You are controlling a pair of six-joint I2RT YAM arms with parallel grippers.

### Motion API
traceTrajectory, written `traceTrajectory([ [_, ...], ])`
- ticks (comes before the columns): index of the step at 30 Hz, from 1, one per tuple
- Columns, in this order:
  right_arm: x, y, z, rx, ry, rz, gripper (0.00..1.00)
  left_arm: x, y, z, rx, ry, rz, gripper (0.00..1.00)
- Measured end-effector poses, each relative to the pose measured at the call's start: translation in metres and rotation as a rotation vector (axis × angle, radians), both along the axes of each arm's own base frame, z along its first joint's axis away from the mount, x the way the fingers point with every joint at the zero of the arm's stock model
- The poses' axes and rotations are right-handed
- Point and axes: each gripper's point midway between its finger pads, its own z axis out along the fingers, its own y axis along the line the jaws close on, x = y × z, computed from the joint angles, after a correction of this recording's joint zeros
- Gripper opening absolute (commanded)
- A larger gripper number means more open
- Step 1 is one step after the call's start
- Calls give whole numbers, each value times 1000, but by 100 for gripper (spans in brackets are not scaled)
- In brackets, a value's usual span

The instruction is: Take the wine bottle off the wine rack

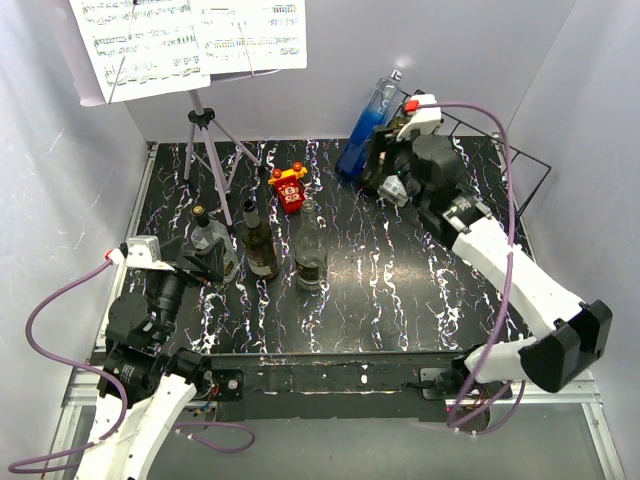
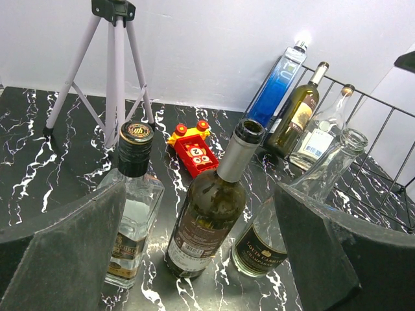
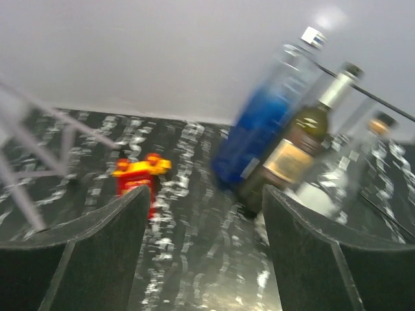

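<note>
The wine rack (image 2: pixel 379 133) is a black wire frame at the back right, with three bottles leaning in it. They are a blue bottle (image 2: pixel 275 87), an olive-green wine bottle (image 2: pixel 297 118) with a gold label, and a clear bottle (image 2: pixel 322 137). In the blurred right wrist view the wine bottle (image 3: pixel 293 155) lies just ahead and to the right of my right gripper (image 3: pixel 204 194). That gripper is open and holds nothing. From above, the right gripper (image 1: pixel 390 185) hides the wine bottle, beside the blue bottle (image 1: pixel 365 130). My left gripper (image 1: pixel 215 255) is open at the front left.
Three bottles stand ahead of the left gripper: a square clear one (image 2: pixel 133 207), a dark one (image 2: pixel 211 214) and a clear champagne bottle (image 2: pixel 285 223). A red and yellow toy (image 1: pixel 288 187) sits mid-table. A music stand tripod (image 1: pixel 207 150) with sheet music (image 1: pixel 190 35) is at the back left.
</note>
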Motion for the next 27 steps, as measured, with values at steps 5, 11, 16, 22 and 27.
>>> traceTrajectory([
  [5,54,-69,-44,-11,150,-223,78,0,-2,-1,2,4,-7,98],
  [11,111,-118,-88,14,261,-390,77,0,-4,-1,3,2,-22,98],
  [16,166,-157,-117,75,342,-459,74,-1,-5,0,4,1,-28,98],
  [22,216,-189,-132,181,383,-484,72,-1,-6,0,4,1,-31,98],
  [27,241,-187,-145,223,407,-453,70,-1,-6,0,5,1,-31,98],
])
